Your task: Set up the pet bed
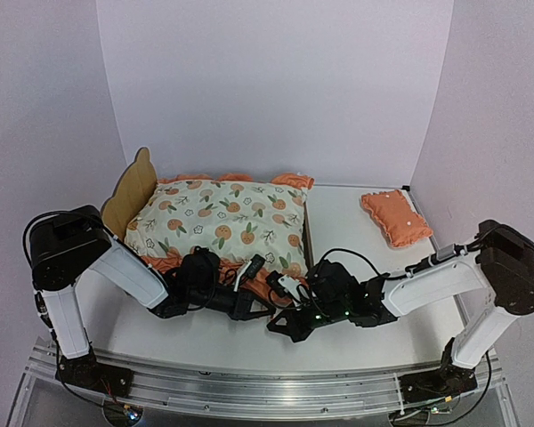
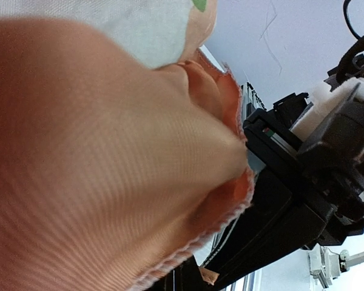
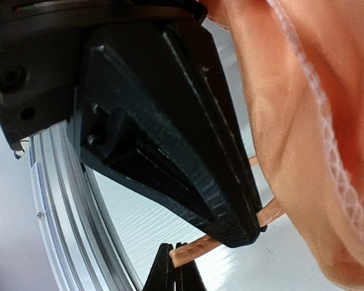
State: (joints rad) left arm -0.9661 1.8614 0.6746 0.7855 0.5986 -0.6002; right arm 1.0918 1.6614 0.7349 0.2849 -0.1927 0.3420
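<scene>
Light plywood bed [image 1: 130, 191], upright on the table [image 1: 356, 222], long axis running left-right. Its scalloped headboard stands at the left end, beyond and well left of the left gripper [image 1: 249, 307]. A thin low board edge shows at the opposite end, just beyond the right gripper [image 3: 209, 248]. The whole frame lies on the far side of both grippers, its near edge close to them. The base and near rail are hidden under the pad [image 1: 218, 222].

Hidden beneath mattress pad [image 1: 222, 222]: most of pet bed [image 1: 132, 191] base and rails. Blurred, cropped in left-wrist view: orange ruffle [image 2: 97, 170].
</scene>
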